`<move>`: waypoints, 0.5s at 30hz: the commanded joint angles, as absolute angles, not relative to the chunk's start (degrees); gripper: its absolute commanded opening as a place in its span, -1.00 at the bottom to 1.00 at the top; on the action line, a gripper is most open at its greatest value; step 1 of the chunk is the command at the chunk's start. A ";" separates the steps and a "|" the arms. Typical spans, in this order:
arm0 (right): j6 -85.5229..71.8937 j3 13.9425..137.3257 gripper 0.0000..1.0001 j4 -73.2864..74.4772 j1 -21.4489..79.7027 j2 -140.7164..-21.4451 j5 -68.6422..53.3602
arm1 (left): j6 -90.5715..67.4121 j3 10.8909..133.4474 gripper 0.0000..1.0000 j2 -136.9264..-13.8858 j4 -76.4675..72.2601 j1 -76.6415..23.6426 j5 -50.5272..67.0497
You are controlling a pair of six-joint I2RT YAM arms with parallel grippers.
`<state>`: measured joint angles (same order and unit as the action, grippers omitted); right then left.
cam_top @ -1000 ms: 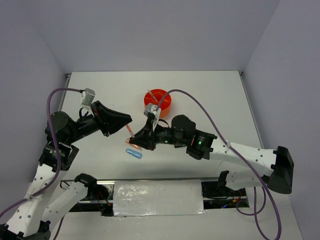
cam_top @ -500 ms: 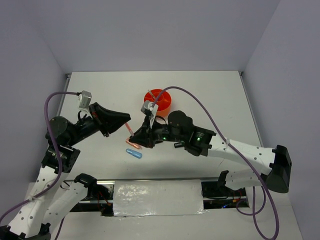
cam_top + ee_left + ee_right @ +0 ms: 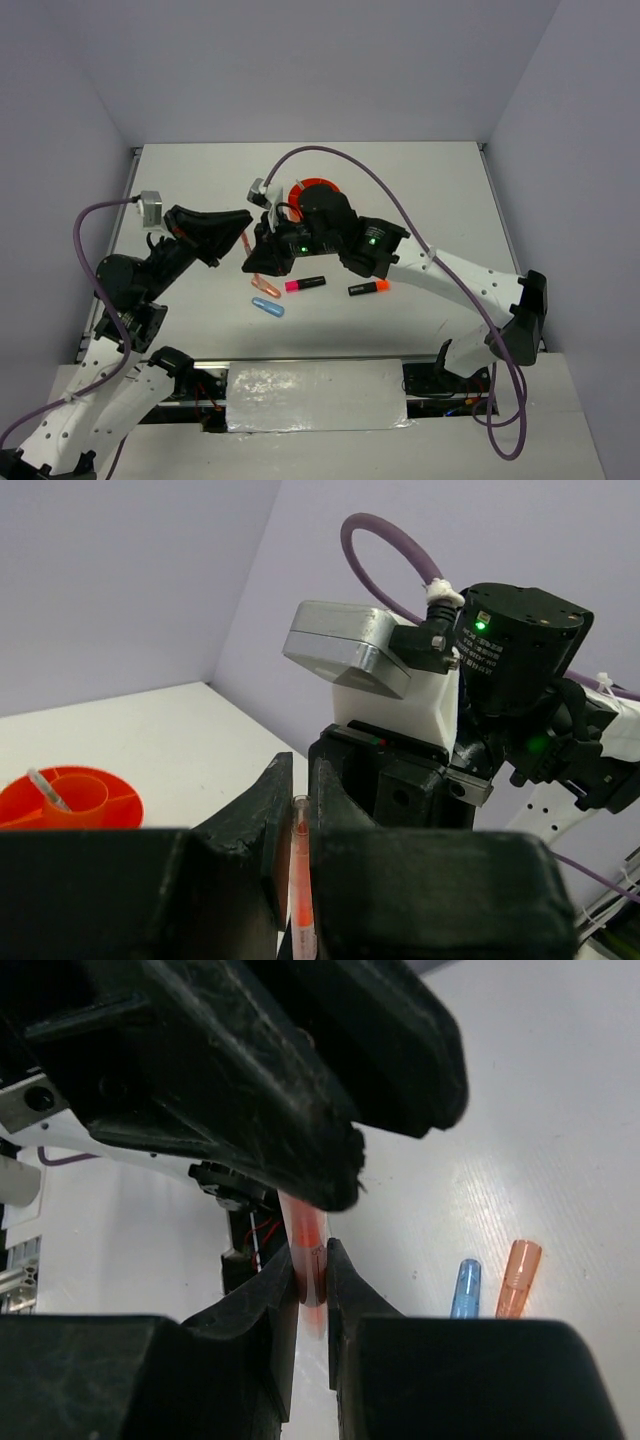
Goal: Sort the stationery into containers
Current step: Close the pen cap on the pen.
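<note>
On the white table (image 3: 440, 190), far of centre, orange tub (image 3: 118, 805), half hidden behind the right arm (image 3: 450, 275). Near-left of it, left gripper (image 3: 297, 795) and right gripper (image 3: 311, 1265) tip to tip, both pinching one pink pen (image 3: 305, 1232). Nearer: two black highlighters (image 3: 305, 284), orange capsule (image 3: 265, 288), blue capsule (image 3: 267, 308).

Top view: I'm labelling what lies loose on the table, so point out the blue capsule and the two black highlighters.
Translucent blue plastic capsule (image 3: 268, 308), top view, mid-body.
Black highlighter with pink end (image 3: 310, 283), top view, black barrel.
Black highlighter with orange end (image 3: 366, 288), top view, black barrel.
</note>
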<state>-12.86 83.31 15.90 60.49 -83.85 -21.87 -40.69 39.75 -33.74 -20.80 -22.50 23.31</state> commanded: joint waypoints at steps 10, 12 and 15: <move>-9.49 64.25 -1.00 -18.98 58.28 -75.94 -13.36 | -29.45 61.68 0.62 -34.27 23.09 -25.75 9.42; -8.97 63.55 -1.00 -19.16 57.57 -76.20 -12.49 | -29.18 67.29 0.99 -35.15 25.48 -25.75 5.56; -6.95 61.44 -1.00 -21.79 54.33 -76.20 -9.33 | -30.06 71.71 0.99 -34.19 30.49 -25.75 -2.69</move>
<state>-9.21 62.83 -12.71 56.69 -78.30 -13.98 -31.33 66.72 -35.66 23.53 -25.61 7.20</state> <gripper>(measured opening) 0.187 0.992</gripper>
